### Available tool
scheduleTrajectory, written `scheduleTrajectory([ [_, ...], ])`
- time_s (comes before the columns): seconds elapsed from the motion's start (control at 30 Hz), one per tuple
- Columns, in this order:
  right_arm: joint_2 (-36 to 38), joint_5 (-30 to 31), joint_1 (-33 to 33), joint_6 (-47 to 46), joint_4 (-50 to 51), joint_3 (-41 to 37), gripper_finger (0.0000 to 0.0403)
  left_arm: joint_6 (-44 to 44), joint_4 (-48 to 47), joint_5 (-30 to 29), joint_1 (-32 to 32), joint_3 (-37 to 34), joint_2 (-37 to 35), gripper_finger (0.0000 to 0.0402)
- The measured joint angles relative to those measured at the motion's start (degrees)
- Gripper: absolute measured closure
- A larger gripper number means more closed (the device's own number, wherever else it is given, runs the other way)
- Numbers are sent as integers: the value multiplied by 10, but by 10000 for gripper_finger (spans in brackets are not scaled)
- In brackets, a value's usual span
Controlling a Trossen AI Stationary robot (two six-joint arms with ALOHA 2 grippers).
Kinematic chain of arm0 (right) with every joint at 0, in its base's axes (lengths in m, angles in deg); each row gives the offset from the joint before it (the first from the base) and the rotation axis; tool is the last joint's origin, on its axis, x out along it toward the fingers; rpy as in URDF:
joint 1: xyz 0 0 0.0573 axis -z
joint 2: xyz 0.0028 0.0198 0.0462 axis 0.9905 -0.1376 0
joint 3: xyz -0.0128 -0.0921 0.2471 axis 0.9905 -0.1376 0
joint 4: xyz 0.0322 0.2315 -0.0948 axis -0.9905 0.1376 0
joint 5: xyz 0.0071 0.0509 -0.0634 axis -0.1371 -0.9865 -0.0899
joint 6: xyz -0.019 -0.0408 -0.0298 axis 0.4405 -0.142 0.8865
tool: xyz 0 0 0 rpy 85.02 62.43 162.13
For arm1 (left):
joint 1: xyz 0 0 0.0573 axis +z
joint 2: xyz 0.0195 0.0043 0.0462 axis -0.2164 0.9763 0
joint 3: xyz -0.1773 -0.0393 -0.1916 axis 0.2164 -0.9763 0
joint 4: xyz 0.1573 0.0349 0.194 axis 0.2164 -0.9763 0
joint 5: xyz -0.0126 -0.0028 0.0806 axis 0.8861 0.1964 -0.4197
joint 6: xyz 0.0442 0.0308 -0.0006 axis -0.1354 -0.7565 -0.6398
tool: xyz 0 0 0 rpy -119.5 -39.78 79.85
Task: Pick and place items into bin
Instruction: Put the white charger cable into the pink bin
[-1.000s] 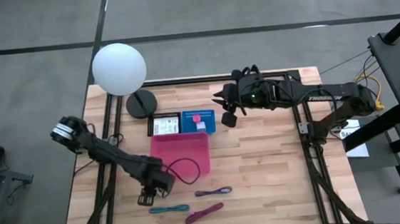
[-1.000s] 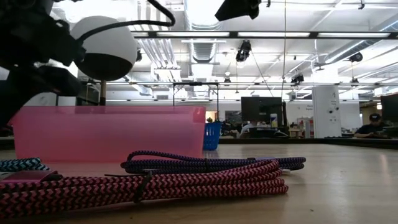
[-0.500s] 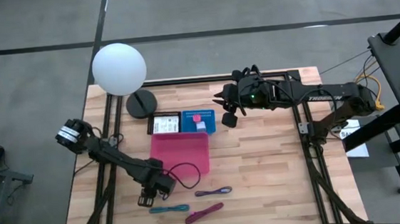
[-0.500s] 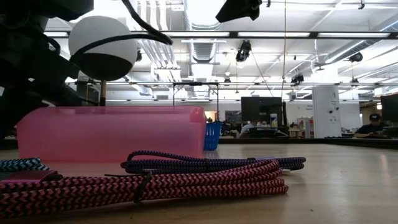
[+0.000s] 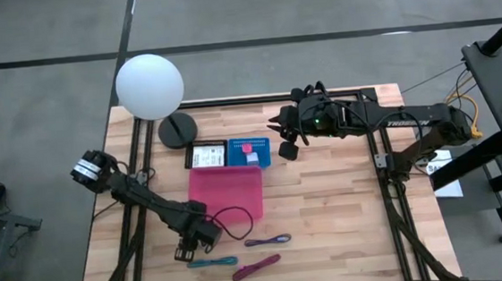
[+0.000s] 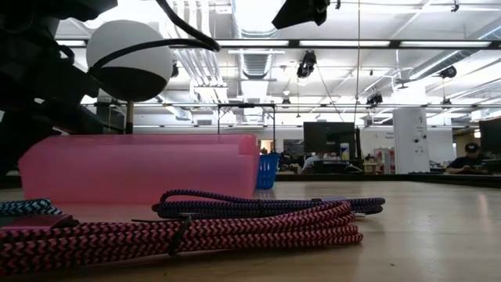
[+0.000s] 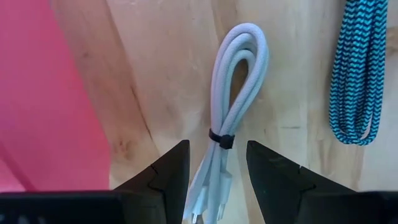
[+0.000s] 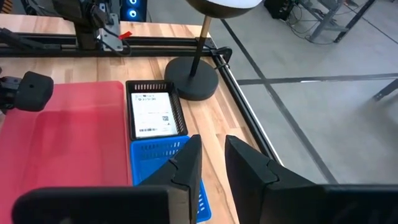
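My left gripper [image 5: 189, 248] [image 7: 217, 145] is open near the pink bin's [image 5: 227, 194] near-left corner. It points down, one finger on each side of a bundled white cord [image 7: 233, 93] tied with a black band; the cord lies flat on the wood. Flat on the table toward the near edge are a teal cord [image 5: 211, 262] [image 7: 357, 74], a purple cord [image 5: 268, 241] [image 6: 266, 205] and a magenta cord [image 5: 256, 267] [image 6: 196, 231]. My right gripper [image 5: 286, 146] [image 8: 213, 142] hovers high by the blue basket [image 5: 249, 153], with a narrow gap between its fingers.
A black tray [image 5: 205, 155] holding a white card sits beside the blue basket, which holds a tiny pink cube [image 5: 246, 147]. A lamp with a white globe [image 5: 149, 86] and a round black base [image 5: 176, 129] stands at the far left. Bare wood lies right of the bin.
My left gripper has come down a little toward the table. The cords and the bin lie where they were.
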Motion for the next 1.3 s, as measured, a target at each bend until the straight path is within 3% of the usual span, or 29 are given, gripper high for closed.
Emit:
scheduleTrajectory([
  [0.43,0,0,0,2,0,0,344,2,-18,-1,-13,12,-7,258],
  [0.7,0,0,0,1,0,0,345,0,-14,-57,-32,5,-8,258],
  [1.3,0,0,0,2,1,0,346,-1,47,-52,-38,-11,-10,258],
])
